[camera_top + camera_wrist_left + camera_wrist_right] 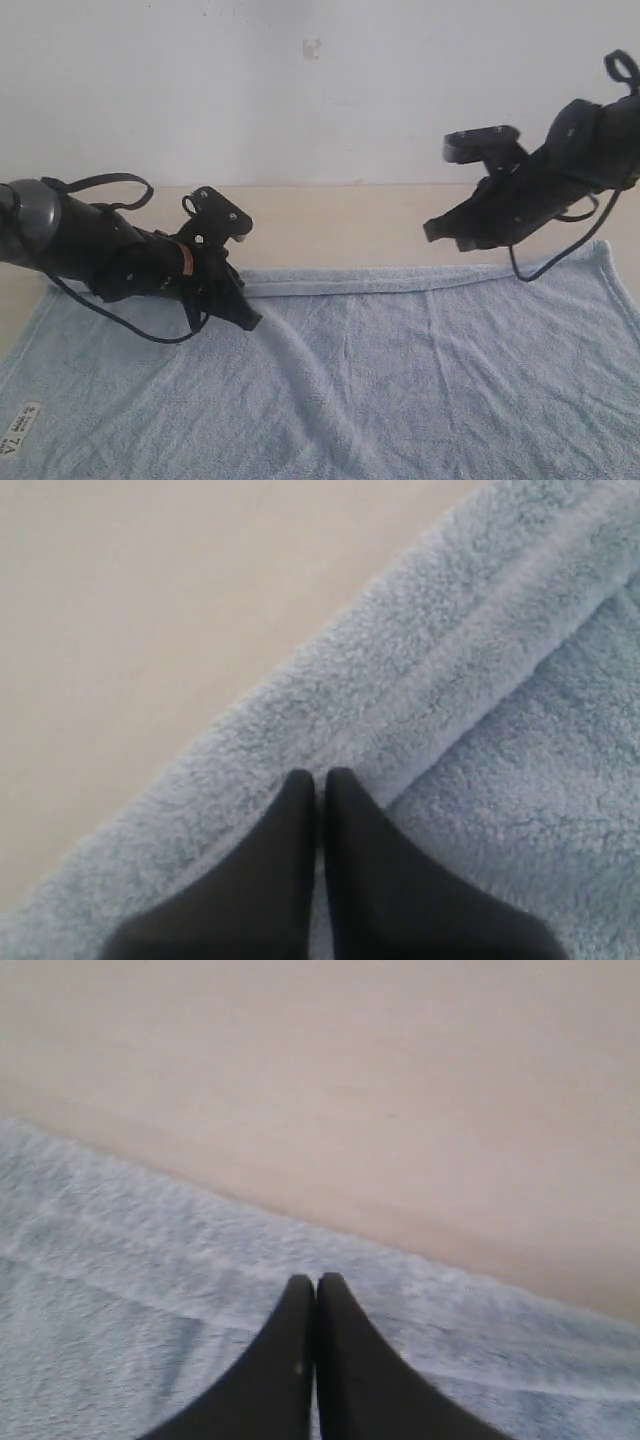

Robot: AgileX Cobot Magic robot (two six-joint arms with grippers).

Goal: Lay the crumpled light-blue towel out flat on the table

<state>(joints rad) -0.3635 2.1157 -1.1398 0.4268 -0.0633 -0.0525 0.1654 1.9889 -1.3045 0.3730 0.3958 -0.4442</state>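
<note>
The light-blue towel (400, 380) lies spread wide over the beige table (330, 225), with shallow wrinkles and its white label (22, 428) at the near left corner. A narrow strip along the far edge is folded over (330, 285). My left gripper (252, 322) is shut and low, its tips at the towel just inside that folded strip; the left wrist view shows the gripper (320, 775) over the fluffy fold of the towel (450, 650), nothing seen between the fingers. My right gripper (432, 230) is shut and raised above the far edge; its wrist view shows the gripper (317, 1280) over the towel (120, 1290).
A white-grey wall (300, 90) rises behind the table. Bare tabletop runs as a band between the wall and the towel's far edge, and shows in both wrist views as the table (150, 600) (350, 1090). The towel runs off the view's bottom and right.
</note>
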